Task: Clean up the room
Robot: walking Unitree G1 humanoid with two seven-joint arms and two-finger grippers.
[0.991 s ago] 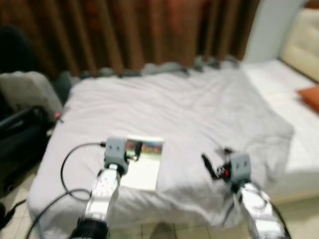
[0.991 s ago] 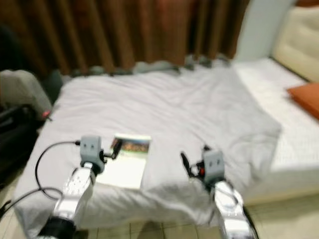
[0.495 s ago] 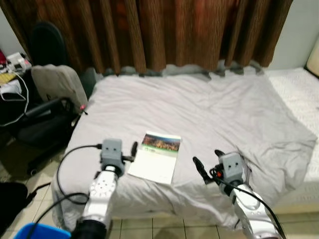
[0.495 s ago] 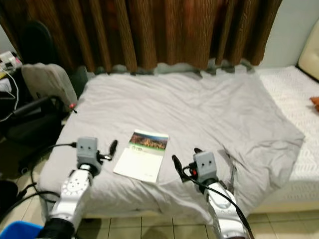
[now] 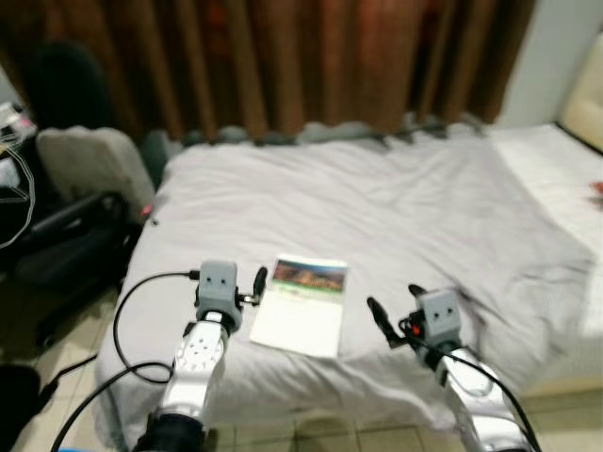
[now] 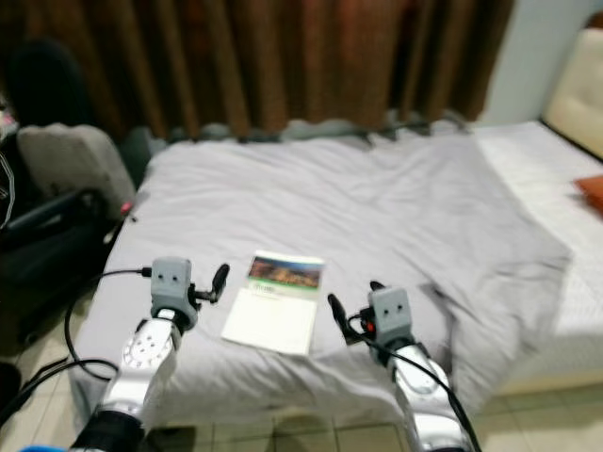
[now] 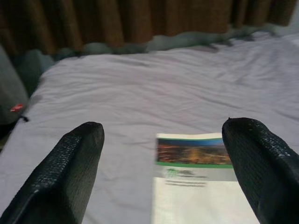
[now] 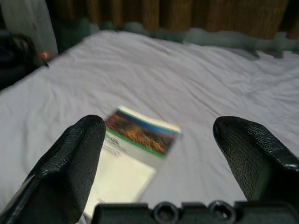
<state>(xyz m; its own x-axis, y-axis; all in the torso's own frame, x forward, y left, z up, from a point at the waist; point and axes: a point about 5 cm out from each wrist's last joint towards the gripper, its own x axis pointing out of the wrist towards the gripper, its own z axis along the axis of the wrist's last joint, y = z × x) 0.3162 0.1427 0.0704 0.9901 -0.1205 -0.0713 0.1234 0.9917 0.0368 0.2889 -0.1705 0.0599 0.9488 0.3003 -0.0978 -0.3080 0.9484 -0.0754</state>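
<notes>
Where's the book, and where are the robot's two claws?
book (image 5: 300,309), left eye view, on the middle of its white cover.
left claw (image 7: 163,172), left wrist view, midway between the open black fingertips.
right claw (image 8: 161,158), right wrist view, midway between the open black fingertips.

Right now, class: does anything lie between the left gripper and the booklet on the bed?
Nothing visible does. The left gripper hangs with its jaws open just beside the booklet, which lies flat on the grey bedsheet. Between them there is bare sheet.

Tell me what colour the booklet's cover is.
Booklet: white, with a dark photo band and green stripe at one end; clearest in the left wrist view.
</notes>
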